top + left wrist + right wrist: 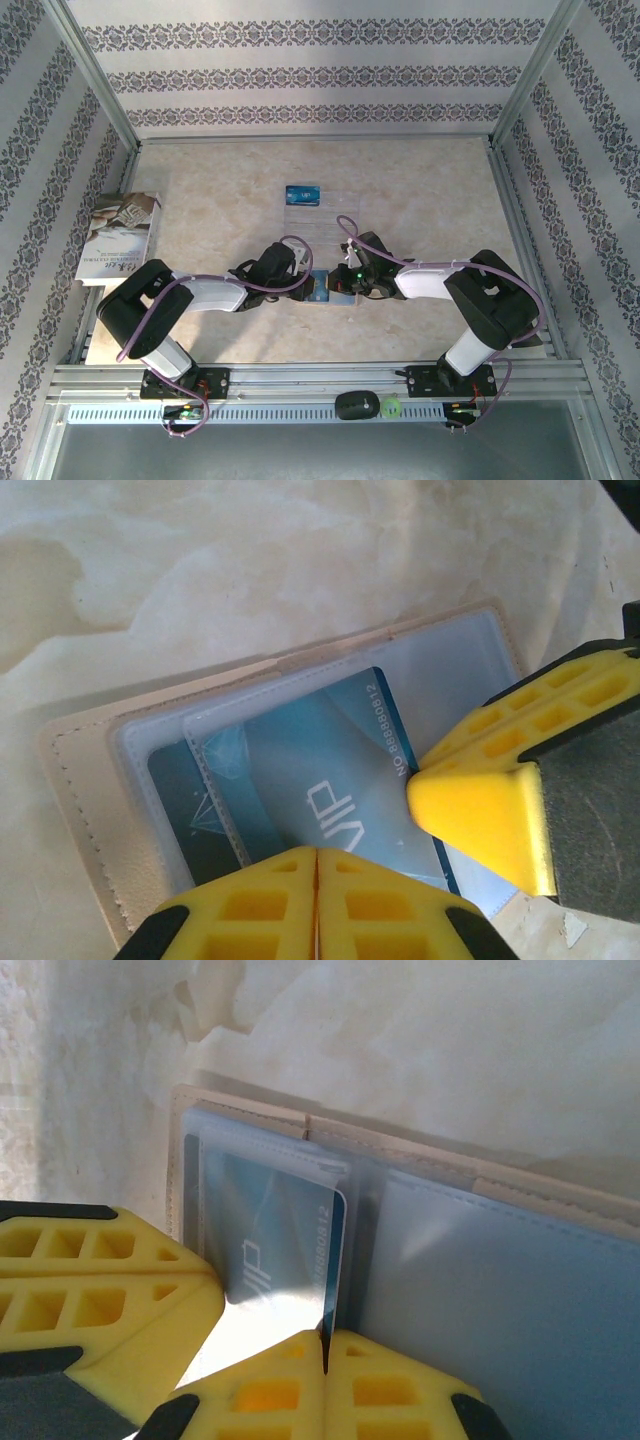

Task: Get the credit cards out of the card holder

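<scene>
so the card holder (318, 287) is lying open mid-table between the arms, a blue card (320, 780) and a darker card (175, 790) tucked in its clear pockets, left gripper (316, 858) and right gripper (325, 1342) both pinched shut right at that blue card, plus a second blue card (302, 194) on the clear tray (328, 224)

Marble-look table (430, 190): book (118, 238) left, clear tray (315, 215) centre, card holder (322, 287) near.

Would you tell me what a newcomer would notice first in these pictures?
The shut left gripper and right gripper meet front and centre at a blue card in the open card holder. Farther back a second card lies in a clear tray; a book sits at the left edge.
</scene>
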